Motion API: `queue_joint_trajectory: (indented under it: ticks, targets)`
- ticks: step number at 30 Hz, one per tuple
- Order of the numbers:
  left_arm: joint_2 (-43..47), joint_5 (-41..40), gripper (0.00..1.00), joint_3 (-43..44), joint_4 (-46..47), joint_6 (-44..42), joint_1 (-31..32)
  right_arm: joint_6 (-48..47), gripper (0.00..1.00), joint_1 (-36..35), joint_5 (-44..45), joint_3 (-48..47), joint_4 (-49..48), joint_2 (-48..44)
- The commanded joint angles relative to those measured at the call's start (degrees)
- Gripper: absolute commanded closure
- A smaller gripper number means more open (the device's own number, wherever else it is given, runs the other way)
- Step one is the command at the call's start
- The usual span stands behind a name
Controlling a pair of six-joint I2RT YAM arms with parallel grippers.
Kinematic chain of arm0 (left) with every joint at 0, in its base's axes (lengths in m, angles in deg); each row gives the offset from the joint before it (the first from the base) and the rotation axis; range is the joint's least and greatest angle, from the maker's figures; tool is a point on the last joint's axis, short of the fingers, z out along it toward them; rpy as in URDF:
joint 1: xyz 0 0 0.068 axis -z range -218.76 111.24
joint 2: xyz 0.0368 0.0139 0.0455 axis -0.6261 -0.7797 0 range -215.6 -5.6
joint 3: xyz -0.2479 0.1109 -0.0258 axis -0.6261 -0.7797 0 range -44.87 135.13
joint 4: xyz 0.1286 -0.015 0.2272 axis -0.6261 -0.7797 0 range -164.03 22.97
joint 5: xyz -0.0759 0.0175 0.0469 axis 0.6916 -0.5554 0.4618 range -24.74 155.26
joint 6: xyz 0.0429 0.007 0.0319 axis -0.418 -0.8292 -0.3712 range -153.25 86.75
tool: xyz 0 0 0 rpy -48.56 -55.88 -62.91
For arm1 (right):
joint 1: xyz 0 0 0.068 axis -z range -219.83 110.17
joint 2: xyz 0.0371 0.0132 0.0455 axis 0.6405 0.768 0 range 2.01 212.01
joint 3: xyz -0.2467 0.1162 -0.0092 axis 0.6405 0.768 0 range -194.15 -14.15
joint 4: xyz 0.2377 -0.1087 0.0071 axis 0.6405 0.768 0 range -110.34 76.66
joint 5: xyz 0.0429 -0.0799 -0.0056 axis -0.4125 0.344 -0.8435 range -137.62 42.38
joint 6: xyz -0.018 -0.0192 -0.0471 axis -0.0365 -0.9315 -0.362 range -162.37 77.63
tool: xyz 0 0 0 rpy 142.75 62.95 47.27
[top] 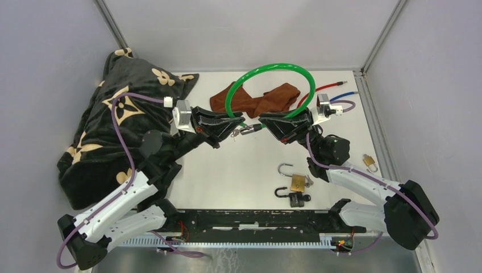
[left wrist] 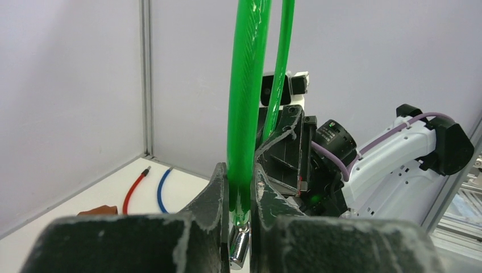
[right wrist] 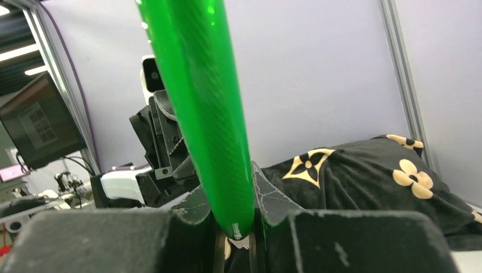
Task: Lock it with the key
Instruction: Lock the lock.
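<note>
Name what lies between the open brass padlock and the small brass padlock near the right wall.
The right arm's white forearm, seen in the top view.

In the top view both ends of the green cable lock [top: 278,66] are held in the jaws of the left gripper [top: 236,132] and the right gripper [top: 262,126]. The small metal bits [top: 245,130] between the two are the lock head and a small key. The left wrist view cuts the cable off at its top edge, and the shiny metal tip [left wrist: 239,250] is clipped by the bottom edge. In the right wrist view the cable's end is held between the jaws — a pale scrap [right wrist: 229,248] beneath it is only a blur. The brown cloth [top: 273,98] lies partly behind the loop.
</note>
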Motion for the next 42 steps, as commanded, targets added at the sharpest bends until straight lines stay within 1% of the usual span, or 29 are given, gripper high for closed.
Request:
queue_joint_trajectory:
  ticks: [1, 5, 8, 13, 16, 21, 25, 28, 31, 36, 42]
  targets:
    - [-1.17, 1.61, 0.98, 1.03, 2.79, 4.18, 0.43, 5.37, 1.0, -0.49, 6.15, -1.41, -13.99, -0.69]
    - [-2.12, 2.0, 0.98, 0.11, -0.81, 1.83, 3.52, 4.72, 1.0, -1.01, 6.59, -2.77, -13.25, -0.23]
    - [-3.44, 1.29, 0.98, -0.2, -1.35, 0.37, 5.67, 3.45, 1.0, -1.53, 6.88, -3.24, -11.6, -0.31]
    - [-4.62, -1.83, 0.98, -0.33, 1.45, 2.26, 5.98, 2.95, 1.0, -1.64, 8.35, -1.81, -12.42, -1.12]
    - [-4.49, -1.8, 0.98, -0.68, 2.05, 2.69, 5.99, 2.39, 1.0, -1.41, 10.06, -0.99, -11.81, -2.25]
    - [-6.21, -1.49, 0.98, -0.8, 3.39, -0.99, 7.73, 3.17, 1.0, -1.54, 12.15, -1.03, -12.43, -2.21]
    - [-7.63, -0.8, 0.99, -1.6, 3.01, 1.12, 10.06, 2.69, 1.0, -1.5, 13.02, -0.92, -12.54, -2.15]
    - [-7.87, -3.51, 0.98, -2.05, 3.43, 3.18, 10.28, 2.64, 1.0, -1.54, 13.99, -0.29, -12.73, -2.64]
    - [-7.94, -5.37, 0.98, -1.46, 5.1, 2.25, 10.28, 2.33, 1.0, -1.43, 14.84, 0.18, -12.43, -3.1]
    - [-8.14, -5.58, 0.98, -2.38, 0.36, 2.61, 10.22, 3.41, 1.0, -1.45, 14.38, -0.18, -14.16, -2.69]
    - [-9.02, -3.65, 0.98, -3.37, 2.64, 2.5, 10.45, 3.13, 1.0, -1.39, 14.47, -0.09, -12.97, -3.0]
